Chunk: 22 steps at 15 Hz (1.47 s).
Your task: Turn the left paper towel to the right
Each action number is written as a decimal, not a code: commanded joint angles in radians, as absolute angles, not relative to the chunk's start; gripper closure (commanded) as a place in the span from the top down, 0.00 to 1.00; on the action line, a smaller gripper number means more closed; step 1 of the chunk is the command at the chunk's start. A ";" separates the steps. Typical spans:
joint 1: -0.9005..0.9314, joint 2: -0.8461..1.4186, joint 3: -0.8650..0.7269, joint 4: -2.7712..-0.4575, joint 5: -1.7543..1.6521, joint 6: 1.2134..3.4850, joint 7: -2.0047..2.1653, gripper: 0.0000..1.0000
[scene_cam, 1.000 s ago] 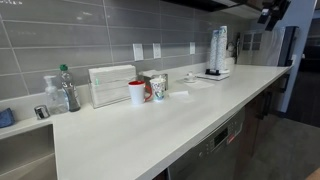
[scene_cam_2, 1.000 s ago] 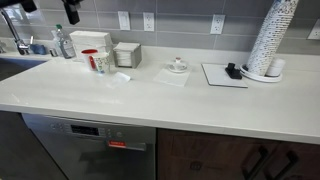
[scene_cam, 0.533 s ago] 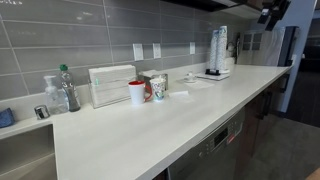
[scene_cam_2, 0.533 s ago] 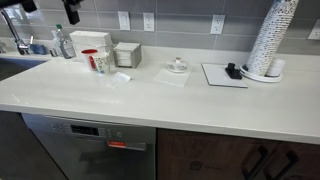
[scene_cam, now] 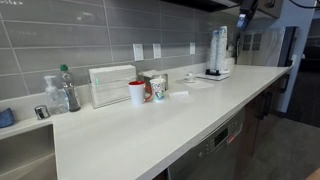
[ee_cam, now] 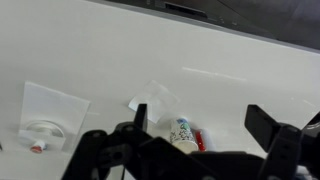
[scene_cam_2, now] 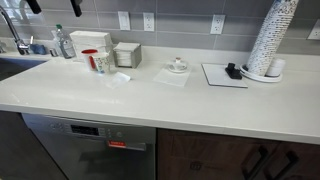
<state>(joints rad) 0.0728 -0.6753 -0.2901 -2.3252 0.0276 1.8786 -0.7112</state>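
Note:
The left paper towel (scene_cam_2: 118, 77) is a small white sheet lying flat on the white counter beside the mugs. It also shows in an exterior view (scene_cam: 181, 93) and in the wrist view (ee_cam: 155, 98). A second white sheet (scene_cam_2: 174, 75) lies further right with a small dish on it; in the wrist view it (ee_cam: 57, 103) is at the left. My gripper (ee_cam: 200, 124) is open and empty, high above the counter in front of the mugs. Only its dark tip shows at the top edge of both exterior views (scene_cam: 245, 8) (scene_cam_2: 75, 6).
A red mug (scene_cam_2: 91, 60) and a patterned cup (scene_cam_2: 101, 64) stand by a white towel dispenser (scene_cam_2: 127, 54). A black-edged tray (scene_cam_2: 224, 75) and a tall cup stack (scene_cam_2: 268, 40) stand at the right. Bottles (scene_cam_2: 63, 43) and a tap (scene_cam_2: 14, 30) are at the left.
My gripper has shifted sideways along the top of one exterior view, staying high above the counter. Nothing on the counter has moved.

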 commanded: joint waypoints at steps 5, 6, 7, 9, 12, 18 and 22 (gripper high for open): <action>0.123 -0.435 -0.207 -2.284 0.015 2.077 -0.907 1.00; 0.123 -0.399 -0.200 -2.277 0.018 2.096 -0.930 1.00; 0.120 -0.371 -0.193 -2.273 0.017 2.116 -0.952 1.00; 0.110 -0.310 -0.175 -2.270 0.012 2.185 -0.981 1.00; 0.103 -0.213 -0.148 -2.257 0.014 2.297 -0.996 1.00; 0.078 -0.023 -0.112 -2.202 0.038 2.453 -1.043 1.00; 0.044 0.069 -0.081 -2.179 0.028 2.598 -1.113 1.00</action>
